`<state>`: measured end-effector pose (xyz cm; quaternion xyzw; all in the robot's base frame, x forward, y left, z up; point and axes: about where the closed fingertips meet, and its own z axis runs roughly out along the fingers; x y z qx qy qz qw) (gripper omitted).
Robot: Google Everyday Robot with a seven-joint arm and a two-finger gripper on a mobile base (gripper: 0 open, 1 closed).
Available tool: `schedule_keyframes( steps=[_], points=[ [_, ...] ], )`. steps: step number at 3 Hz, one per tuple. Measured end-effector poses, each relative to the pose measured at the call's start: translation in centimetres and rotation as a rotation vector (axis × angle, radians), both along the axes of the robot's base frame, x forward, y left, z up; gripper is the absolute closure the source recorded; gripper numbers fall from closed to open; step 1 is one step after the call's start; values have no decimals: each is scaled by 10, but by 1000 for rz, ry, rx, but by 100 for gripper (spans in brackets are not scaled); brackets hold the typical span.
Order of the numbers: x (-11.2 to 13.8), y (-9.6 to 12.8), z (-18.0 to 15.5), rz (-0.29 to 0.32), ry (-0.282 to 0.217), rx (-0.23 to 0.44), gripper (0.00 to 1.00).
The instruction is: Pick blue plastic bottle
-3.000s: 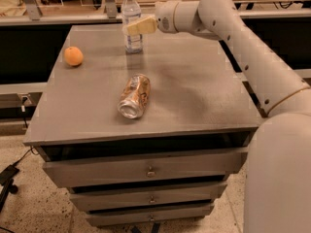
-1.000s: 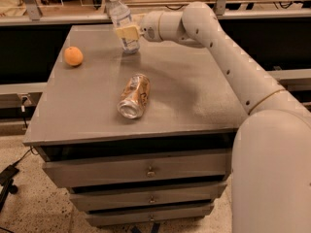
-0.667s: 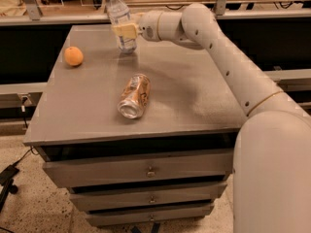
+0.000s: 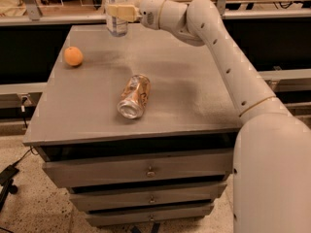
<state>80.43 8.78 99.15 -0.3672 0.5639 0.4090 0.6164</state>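
The blue plastic bottle (image 4: 116,25) is clear with a pale label and sits at the far edge of the grey table (image 4: 194,96). Its cap is cut off by the top of the camera view. My gripper (image 4: 118,11) reaches in from the right and is shut around the bottle's middle. The bottle stands upright in the grip, and its base hangs a little above the table top. My white arm (image 4: 218,42) stretches over the table's right side.
A crushed gold-brown can (image 4: 134,96) lies on its side in the middle of the table. An orange (image 4: 73,56) rests near the left edge. The table has several drawers (image 4: 146,171) at its front. A shelf rail runs behind the table.
The gripper has closed on the bottle and has risen with it; the bottle's top has gone out of the top of the view. The can and the orange have not moved.
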Motion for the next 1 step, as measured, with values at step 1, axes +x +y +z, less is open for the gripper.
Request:
schedule_keyframes(
  steps=[1],
  points=[
    [0,0,0,0,0,0,100]
  ],
)
